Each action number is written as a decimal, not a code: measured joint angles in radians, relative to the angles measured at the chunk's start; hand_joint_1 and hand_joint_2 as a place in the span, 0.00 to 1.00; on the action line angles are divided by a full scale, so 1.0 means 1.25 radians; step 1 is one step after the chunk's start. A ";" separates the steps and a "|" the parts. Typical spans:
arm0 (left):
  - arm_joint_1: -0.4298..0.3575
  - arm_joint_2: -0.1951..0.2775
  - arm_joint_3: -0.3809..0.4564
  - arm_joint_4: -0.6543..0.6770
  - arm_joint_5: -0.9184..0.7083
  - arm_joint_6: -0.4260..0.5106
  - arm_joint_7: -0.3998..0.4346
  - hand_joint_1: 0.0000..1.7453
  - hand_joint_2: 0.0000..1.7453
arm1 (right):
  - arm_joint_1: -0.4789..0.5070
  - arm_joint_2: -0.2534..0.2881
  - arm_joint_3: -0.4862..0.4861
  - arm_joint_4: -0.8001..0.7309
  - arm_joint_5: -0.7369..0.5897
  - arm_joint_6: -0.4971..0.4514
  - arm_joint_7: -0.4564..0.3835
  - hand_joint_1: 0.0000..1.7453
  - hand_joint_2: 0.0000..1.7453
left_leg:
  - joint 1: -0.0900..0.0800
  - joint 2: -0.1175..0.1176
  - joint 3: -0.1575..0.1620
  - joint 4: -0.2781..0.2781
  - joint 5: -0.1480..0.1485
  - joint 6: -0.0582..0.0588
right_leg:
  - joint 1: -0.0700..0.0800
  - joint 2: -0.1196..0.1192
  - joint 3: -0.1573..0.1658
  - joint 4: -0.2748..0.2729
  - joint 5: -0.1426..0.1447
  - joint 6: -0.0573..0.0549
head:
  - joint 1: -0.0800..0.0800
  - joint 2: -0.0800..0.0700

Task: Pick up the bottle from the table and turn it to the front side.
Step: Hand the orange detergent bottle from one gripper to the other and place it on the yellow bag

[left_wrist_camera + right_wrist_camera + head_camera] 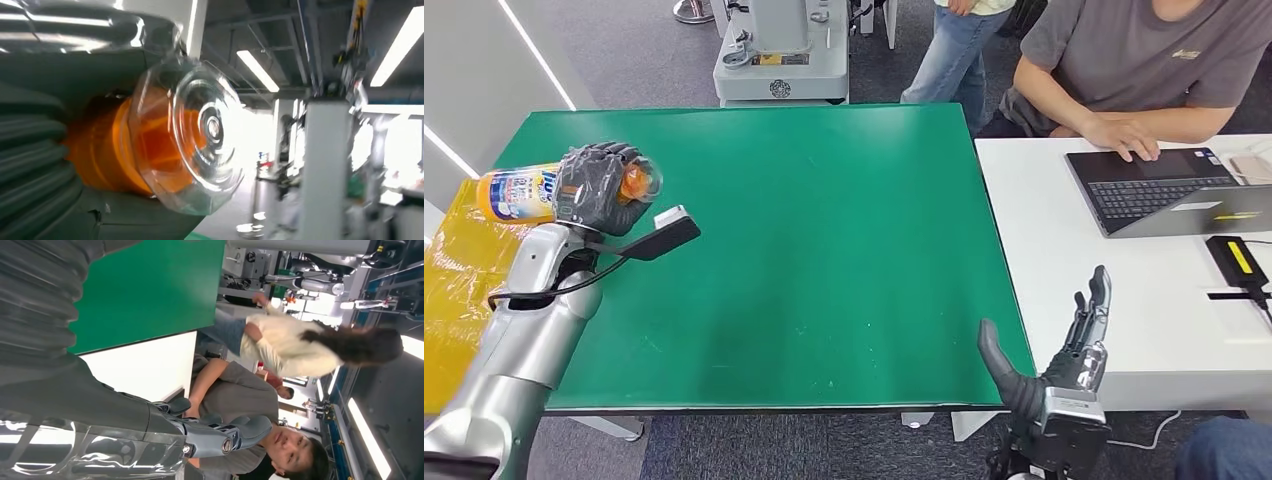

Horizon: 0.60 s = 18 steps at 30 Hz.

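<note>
My left hand (599, 187) grips a bottle (519, 194) with an orange and blue label, lifted above the left side of the green table (824, 220) and lying roughly sideways. Its clear cap end with the orange neck (639, 182) sticks out past my fingers toward the table's middle. In the left wrist view the clear cap (192, 140) and orange neck stand out from my left hand (45, 165). My right hand (1064, 350) is open with fingers straight, held high near the table's front right corner. The right wrist view shows my right hand (150, 425) holding nothing.
A white table (1064, 260) adjoins the green one on the right, carrying an open laptop (1169, 190) that a seated person (1144, 60) types on, plus a small black and yellow device (1239, 262). A yellow sheet (454, 270) lies at the left. A grey machine (779, 50) stands behind.
</note>
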<state>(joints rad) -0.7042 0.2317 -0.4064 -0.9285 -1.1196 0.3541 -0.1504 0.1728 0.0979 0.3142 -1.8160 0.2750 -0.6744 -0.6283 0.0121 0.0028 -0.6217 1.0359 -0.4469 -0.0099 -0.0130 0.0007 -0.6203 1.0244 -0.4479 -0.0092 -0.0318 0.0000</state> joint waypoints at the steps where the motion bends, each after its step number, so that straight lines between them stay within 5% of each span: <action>1: -0.010 0.002 -0.010 0.023 -0.022 -0.002 0.005 1.00 1.00 | 0.002 0.000 -0.001 0.000 0.001 0.000 0.000 0.00 1.00 | 0.000 0.000 0.000 0.000 0.000 0.000 | 0.000 0.000 0.000 0.000 0.000 0.000 | 0.000 0.000; 18: -0.100 0.018 -0.092 0.351 -0.165 -0.121 0.127 1.00 1.00 | 0.035 0.003 -0.008 -0.015 0.003 0.000 0.013 0.00 1.00 | 0.000 0.001 0.000 0.000 0.000 0.000 | 0.000 0.001 0.000 0.000 0.000 0.000 | 0.000 0.000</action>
<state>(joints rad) -0.8293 0.2538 -0.5215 -0.4902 -1.3253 0.2031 0.0077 0.2168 0.1011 0.3044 -1.8349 0.2786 -0.6744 -0.6120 0.0124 0.0039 -0.6217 1.0355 -0.4473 -0.0104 -0.0128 0.0021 -0.6205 1.0245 -0.4482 -0.0094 -0.0318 0.0000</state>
